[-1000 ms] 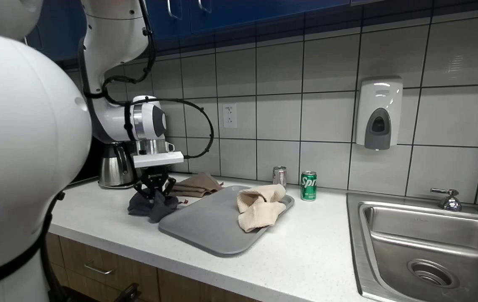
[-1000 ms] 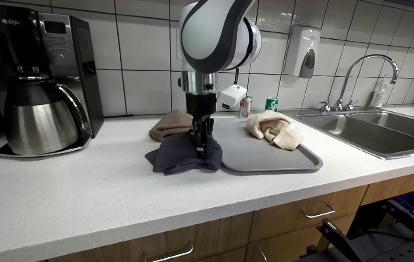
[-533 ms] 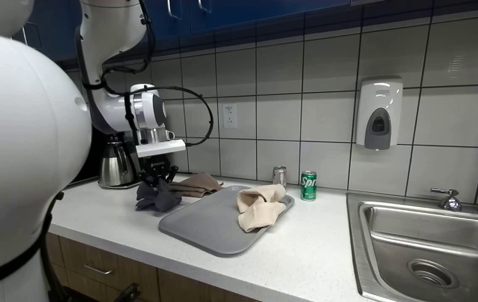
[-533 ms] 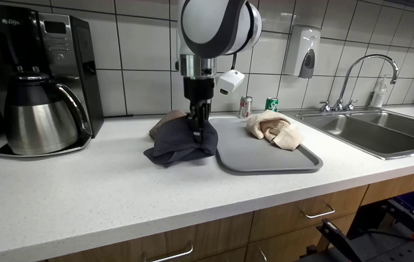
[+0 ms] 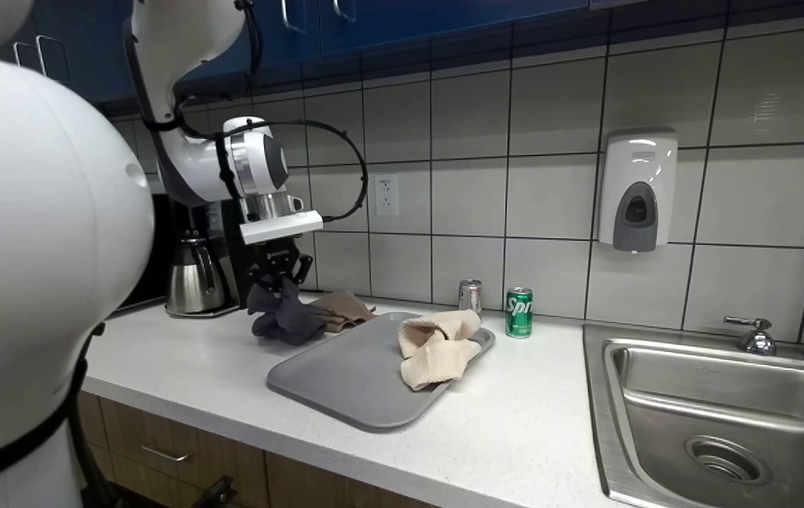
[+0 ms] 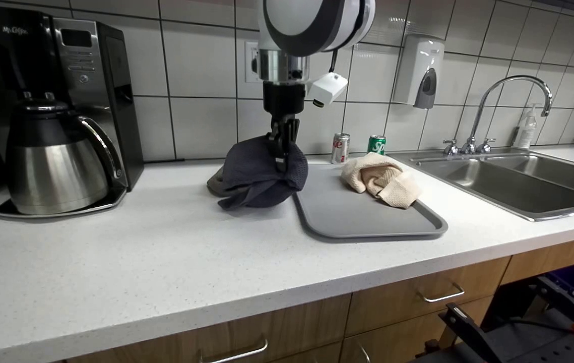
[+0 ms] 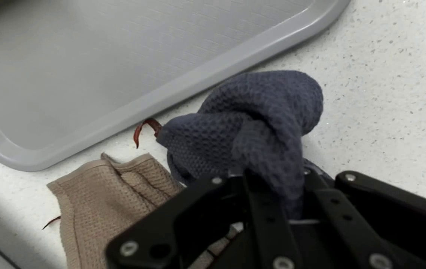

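My gripper [image 7: 276, 183] is shut on a bunched dark blue cloth [image 7: 265, 101], with a fold pinched between the fingers. In both exterior views the cloth [image 5: 289, 317] [image 6: 261, 176] hangs from the gripper [image 5: 278, 283] [image 6: 282, 164] just above the counter, left of the grey tray [image 6: 367, 224]. A brown cloth [image 7: 100, 213] lies folded on the counter beside it; in an exterior view the blue cloth hides most of it. A thin reddish strip [image 7: 148, 125] shows at the blue cloth's edge. A beige cloth [image 5: 440, 349] lies crumpled on the tray.
A green Sprite can [image 5: 519, 314] and a silver can [image 6: 340, 148] stand behind the tray by the tiled wall. A coffee maker with a steel pot [image 6: 60, 174] stands left. A steel sink [image 5: 712, 423] is right. A soap dispenser [image 5: 638, 190] hangs on the wall.
My gripper has risen with the dark blue cloth, lifting it off the counter. It has also shifted back towards the brown cloth. The tray, beige cloth and cans have not moved.
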`<state>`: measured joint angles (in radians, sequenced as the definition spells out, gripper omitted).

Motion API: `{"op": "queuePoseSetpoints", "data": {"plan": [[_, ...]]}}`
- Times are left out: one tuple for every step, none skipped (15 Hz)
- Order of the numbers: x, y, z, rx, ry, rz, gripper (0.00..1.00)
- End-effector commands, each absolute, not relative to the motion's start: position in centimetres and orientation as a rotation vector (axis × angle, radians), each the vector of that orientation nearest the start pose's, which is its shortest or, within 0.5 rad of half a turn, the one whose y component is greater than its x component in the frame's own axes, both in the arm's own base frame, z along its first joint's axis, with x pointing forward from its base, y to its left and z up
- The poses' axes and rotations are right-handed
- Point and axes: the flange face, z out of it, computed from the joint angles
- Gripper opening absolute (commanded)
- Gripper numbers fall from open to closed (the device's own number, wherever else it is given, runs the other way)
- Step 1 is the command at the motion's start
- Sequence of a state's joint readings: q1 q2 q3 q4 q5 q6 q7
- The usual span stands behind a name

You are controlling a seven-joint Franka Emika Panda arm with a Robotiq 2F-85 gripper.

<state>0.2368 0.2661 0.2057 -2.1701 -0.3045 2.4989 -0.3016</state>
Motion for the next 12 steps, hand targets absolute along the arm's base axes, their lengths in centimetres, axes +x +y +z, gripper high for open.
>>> {"op": "queuePoseSetpoints", "data": {"plan": [[50.7,23.3,30.0,-2.952,-1.499,-0.19,0.03],[50.6,23.1,30.3,-2.965,-1.49,-0.197,0.03],[50.5,23.0,30.6,-2.976,-1.483,-0.205,0.03],[50.2,22.9,30.8,-2.986,-1.473,-0.211,0.03],[50.0,22.8,31.0,-2.999,-1.463,-0.216,0.03],[49.7,22.7,31.1,-3.011,-1.449,-0.221,0.03],[49.4,22.5,31.2,-3.021,-1.431,-0.224,0.03],[49.1,22.3,31.4,-3.031,-1.415,-0.227,0.03],[48.7,22.0,31.5,-3.037,-1.402,-0.232,0.03],[48.4,21.7,31.7,-3.045,-1.391,-0.233,0.03],[47.9,21.3,31.9,-3.052,-1.381,-0.234,0.03],[47.4,21.0,32.1,-3.057,-1.376,-0.232,0.03]]}}
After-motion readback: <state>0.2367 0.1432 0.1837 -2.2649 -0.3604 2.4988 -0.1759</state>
